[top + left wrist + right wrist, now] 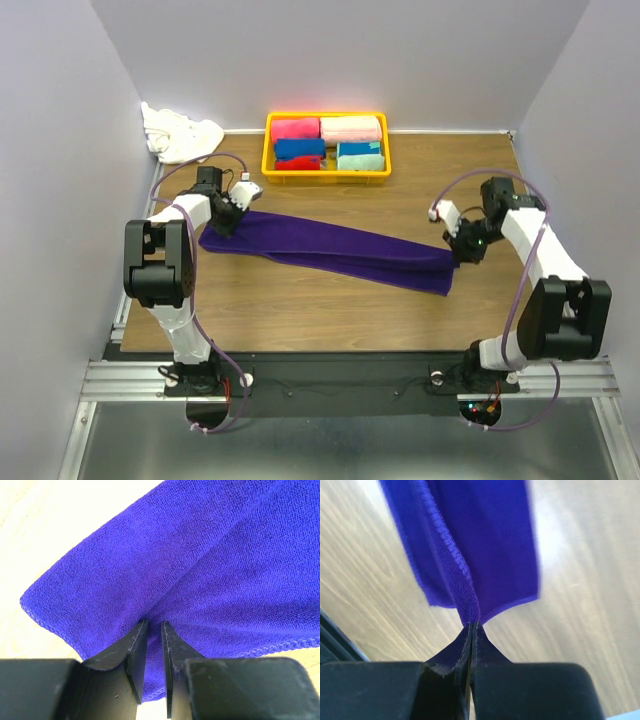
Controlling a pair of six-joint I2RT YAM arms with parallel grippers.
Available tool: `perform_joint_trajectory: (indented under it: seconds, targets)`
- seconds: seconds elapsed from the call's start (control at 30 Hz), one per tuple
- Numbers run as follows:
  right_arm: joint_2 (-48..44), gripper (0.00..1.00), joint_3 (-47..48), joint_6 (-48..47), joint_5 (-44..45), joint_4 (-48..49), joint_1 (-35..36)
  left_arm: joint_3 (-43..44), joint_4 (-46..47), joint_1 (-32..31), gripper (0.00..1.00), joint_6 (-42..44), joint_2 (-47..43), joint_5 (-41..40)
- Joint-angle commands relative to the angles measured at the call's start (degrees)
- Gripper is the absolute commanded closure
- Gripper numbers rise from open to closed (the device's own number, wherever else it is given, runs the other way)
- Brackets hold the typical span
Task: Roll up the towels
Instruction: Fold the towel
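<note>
The left gripper (pixel 154 623) pinches one end of the purple towel (pixel 330 248) — the right gripper (pixel 471 625) (jaws tight) the other.

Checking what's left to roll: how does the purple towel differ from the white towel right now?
The purple towel lies stretched as a long strip across the middle of the table; the white towel sits crumpled in the far left corner. The purple towel is pinched at its ends by the left gripper and the right gripper; nothing touches the white towel. Shared: neither is rolled yet.
</note>
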Motion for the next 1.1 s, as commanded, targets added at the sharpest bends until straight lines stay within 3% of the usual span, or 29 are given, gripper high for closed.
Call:
perform_joint_trajectory:
  seconds: [0.0,0.23,0.3,0.33,0.37,0.43,0.5,0.7,0.83,0.97,1.07]
  targets:
    - [-4.1,0.99,-8.3,-7.5,3.2,2.0,0.2,-1.0,-1.5,0.4,0.71,-0.9,0.8,0.7]
    - [-0.9,0.99,-11.7,-6.3,2.0,5.1,0.3,-0.8,-1.5,0.4,0.72,-1.4,1.2,0.8]
    - [-0.4,0.96,-11.8,-6.0,2.0,5.7,0.5,-0.8,-1.5,0.4,0.72,-1.3,1.2,0.8]
    - [-0.4,0.87,-11.6,-5.6,2.0,5.4,0.5,-0.8,-1.6,0.4,0.72,-1.4,1.2,0.7]
    - [-0.6,0.71,-11.5,-5.4,1.9,5.2,0.5,-0.8,-1.7,0.5,0.72,-1.3,1.2,0.8]
    - [-1.9,0.57,-10.9,-5.3,1.7,4.1,0.5,-0.9,-1.7,0.4,0.71,-1.3,1.1,0.9]
    - [-2.4,0.51,-9.9,-4.3,1.2,3.4,0.5,-1.0,-1.8,0.4,0.71,-1.2,1.1,1.1]
    - [1.6,0.58,1.6,3.6,-4.6,1.1,0.5,-0.5,-3.0,0.4,0.71,-1.5,-0.7,4.2]
    - [12.8,0.64,8.2,8.3,-6.9,1.4,0.5,0.5,-4.6,2.0,0.71,-2.2,-3.4,6.9]
    - [17.2,0.67,9.1,9.2,-4.9,2.4,0.8,0.7,-6.7,1.9,0.71,-2.5,-6.6,6.4]
    - [16.8,0.66,4.8,8.8,-1.2,4.6,1.6,0.6,-8.1,1.9,0.71,-2.6,-7.3,5.8]
